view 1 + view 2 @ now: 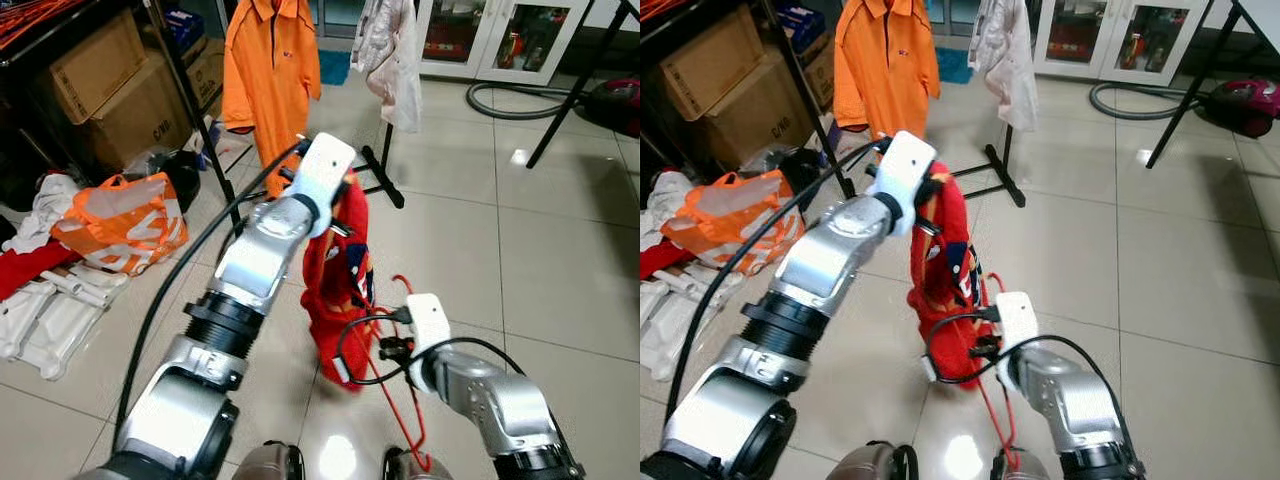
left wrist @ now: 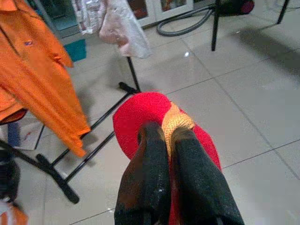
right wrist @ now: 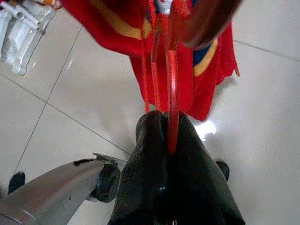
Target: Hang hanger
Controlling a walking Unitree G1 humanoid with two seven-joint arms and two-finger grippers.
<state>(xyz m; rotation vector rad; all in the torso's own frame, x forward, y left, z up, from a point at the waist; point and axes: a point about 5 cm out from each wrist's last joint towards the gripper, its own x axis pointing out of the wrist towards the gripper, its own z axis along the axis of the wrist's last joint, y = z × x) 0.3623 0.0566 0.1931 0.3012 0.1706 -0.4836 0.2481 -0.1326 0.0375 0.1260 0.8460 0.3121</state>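
Observation:
My left gripper is raised in front of me and shut on the yellow collar band of a red garment, which hangs down from it towards the floor. Blue and yellow trim shows on the cloth. Lower and to the right, my right gripper is shut on a thin red hanger. The hanger runs from above my feet up into the hanging garment. In the head views my right gripper sits right beside the garment's lower edge.
An orange polo shirt and a pale garment hang on a black rack whose foot lies just behind the red garment. Cardboard boxes, an orange bag and loose clothes crowd the left. Open tile floor lies to the right.

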